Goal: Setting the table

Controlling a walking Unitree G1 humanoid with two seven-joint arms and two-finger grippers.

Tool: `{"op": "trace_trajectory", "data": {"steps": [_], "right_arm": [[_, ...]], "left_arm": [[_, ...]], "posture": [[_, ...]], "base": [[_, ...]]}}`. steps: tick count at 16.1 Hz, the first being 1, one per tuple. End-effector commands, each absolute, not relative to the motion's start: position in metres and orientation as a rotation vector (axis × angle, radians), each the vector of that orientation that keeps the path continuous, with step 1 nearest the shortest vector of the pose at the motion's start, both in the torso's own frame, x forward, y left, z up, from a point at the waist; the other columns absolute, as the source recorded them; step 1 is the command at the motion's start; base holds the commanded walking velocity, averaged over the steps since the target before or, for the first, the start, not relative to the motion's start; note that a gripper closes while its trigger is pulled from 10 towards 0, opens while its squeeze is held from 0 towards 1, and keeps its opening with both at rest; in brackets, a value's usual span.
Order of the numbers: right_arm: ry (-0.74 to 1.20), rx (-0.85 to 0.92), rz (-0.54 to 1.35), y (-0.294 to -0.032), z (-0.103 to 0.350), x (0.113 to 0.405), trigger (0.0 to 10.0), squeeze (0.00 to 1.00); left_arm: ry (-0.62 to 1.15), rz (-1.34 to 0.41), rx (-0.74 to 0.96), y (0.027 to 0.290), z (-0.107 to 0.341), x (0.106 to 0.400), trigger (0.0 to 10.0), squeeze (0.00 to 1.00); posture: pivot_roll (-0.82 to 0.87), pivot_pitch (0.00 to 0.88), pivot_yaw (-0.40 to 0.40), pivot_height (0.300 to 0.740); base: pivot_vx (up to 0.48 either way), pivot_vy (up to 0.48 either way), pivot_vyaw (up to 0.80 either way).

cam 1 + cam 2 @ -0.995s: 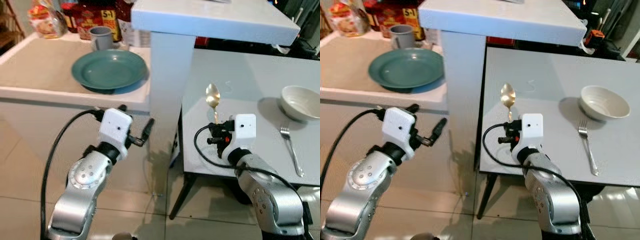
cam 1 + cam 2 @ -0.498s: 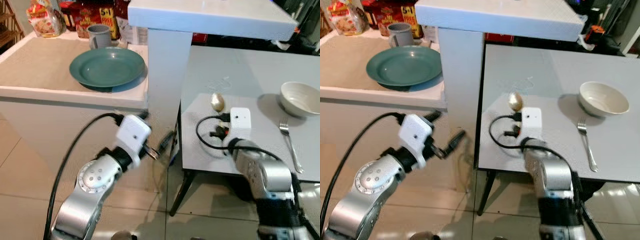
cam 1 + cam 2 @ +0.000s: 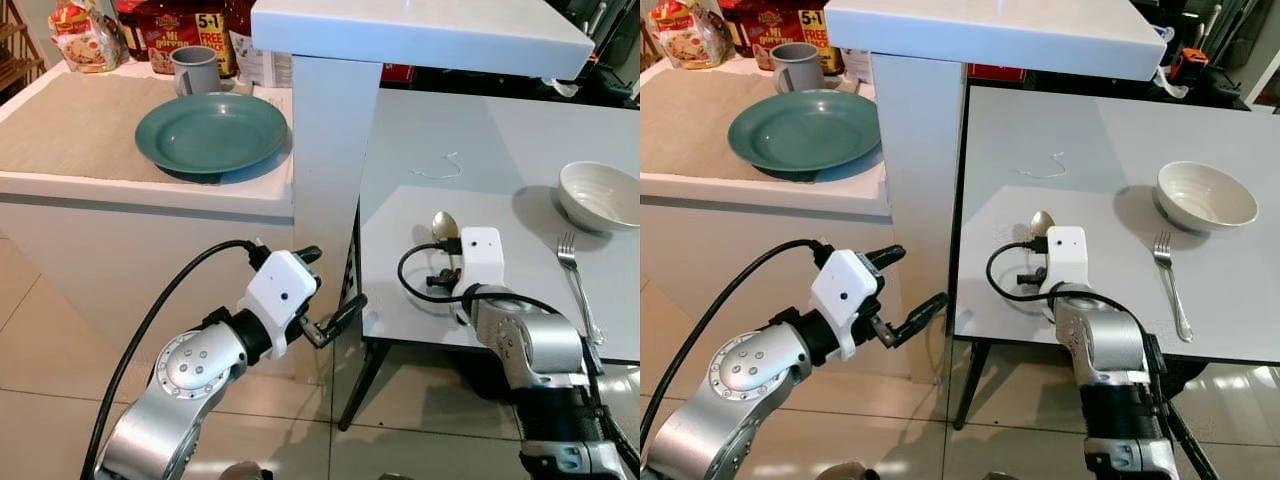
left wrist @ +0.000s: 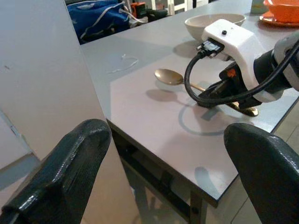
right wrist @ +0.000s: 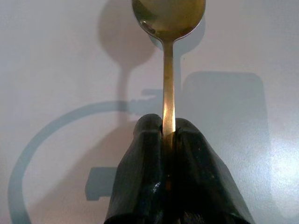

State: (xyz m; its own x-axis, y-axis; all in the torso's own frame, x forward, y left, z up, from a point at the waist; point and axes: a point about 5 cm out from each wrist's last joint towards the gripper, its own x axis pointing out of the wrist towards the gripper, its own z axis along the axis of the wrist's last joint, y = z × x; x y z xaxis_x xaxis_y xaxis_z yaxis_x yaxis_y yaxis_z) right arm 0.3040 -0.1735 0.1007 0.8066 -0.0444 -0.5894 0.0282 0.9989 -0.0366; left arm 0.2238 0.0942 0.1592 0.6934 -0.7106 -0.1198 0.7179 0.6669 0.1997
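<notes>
Spoon (image 5: 167, 56) handle is pinched by the right gripper (image 5: 168, 133) over the table (image 3: 1090, 130); left gripper (image 3: 905, 285) gapes empty.

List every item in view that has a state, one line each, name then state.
right gripper: shut on the spoon handle, low over the table
spoon: held by its handle, bowl forward
left gripper: open, holding nothing, beside the table edge
white bowl: upright on the table
fork: lying flat
green plate: upright on the counter
grey mug: upright

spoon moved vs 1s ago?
Yes. The spoon, clamped in the right gripper, went from tilted up to nearly flat, low over the grey table, with the bowl unmoved.
</notes>
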Motion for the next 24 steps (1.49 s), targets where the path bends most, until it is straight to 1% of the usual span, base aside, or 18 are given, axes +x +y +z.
{"op": "trace_trajectory", "data": {"steps": [1, 4, 12, 16, 23, 24], "right_arm": [[0.636, -0.03, -0.038, -0.176, 0.101, 0.306, 10.0, 0.0], [0.631, -0.023, -0.016, -0.176, 0.099, 0.314, 10.0, 0.0], [0.64, 0.015, 0.066, -0.152, 0.094, 0.322, 10.0, 0.0], [0.631, 0.012, 0.082, -0.149, 0.095, 0.327, 10.0, 0.0], [0.632, 0.029, 0.112, -0.143, 0.094, 0.325, 10.0, 0.0], [0.634, 0.034, 0.11, -0.144, 0.093, 0.325, 10.0, 0.33]], "left_arm": [[0.025, -0.829, 0.233, 0.091, 0.163, 0.22, 10.0, 0.0], [0.025, -0.827, 0.235, 0.091, 0.163, 0.22, 10.0, 0.0], [0.03, -0.818, 0.244, 0.094, 0.164, 0.218, 10.0, 0.0], [0.032, -0.812, 0.245, 0.095, 0.165, 0.218, 10.0, 0.0], [0.037, -0.805, 0.248, 0.097, 0.164, 0.218, 10.0, 0.0], [0.037, -0.805, 0.248, 0.097, 0.164, 0.218, 10.0, 0.0]], "posture": [[0.05, 0.075, -0.046, 0.74], [0.06, 0.077, -0.048, 0.74], [0.07, 0.079, -0.055, 0.74], [0.07, 0.079, -0.055, 0.74], [0.08, 0.073, -0.059, 0.74], [0.08, 0.072, -0.058, 0.74]], "base": [[0.0, 0.0, 0.0], [0.0, 0.0, 0.0], [0.0, 0.0, 0.0], [0.0, 0.0, 0.0], [0.0, 0.0, 0.0], [0.0, 0.0, 0.0]]}}
